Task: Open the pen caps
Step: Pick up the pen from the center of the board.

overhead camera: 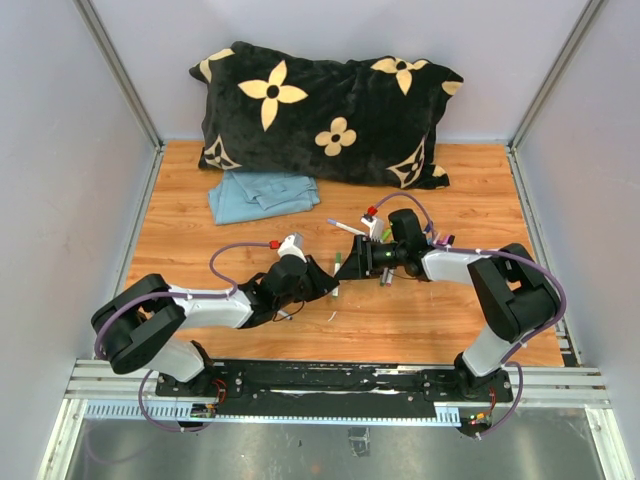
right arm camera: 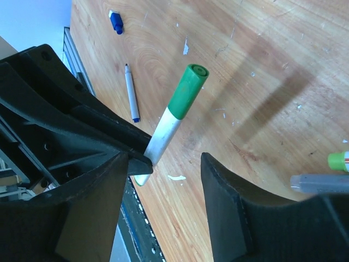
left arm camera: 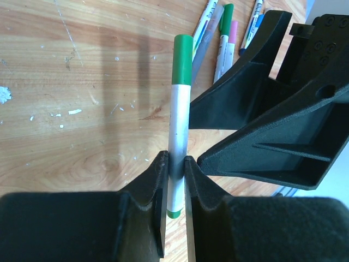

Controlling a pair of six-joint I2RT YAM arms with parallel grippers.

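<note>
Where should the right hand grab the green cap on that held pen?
Grip the green cap around its middle, squeezing across the cylinder, coming in from the right side across the pen's axis. The left hand clamps the white barrel lower down, leaving the whole cap exposed; the right hand is open.

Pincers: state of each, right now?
The left pincer: closed on the pen, gripping its grey barrel.
The right pincer: open, holding nothing; the green cap is untouched.
</note>
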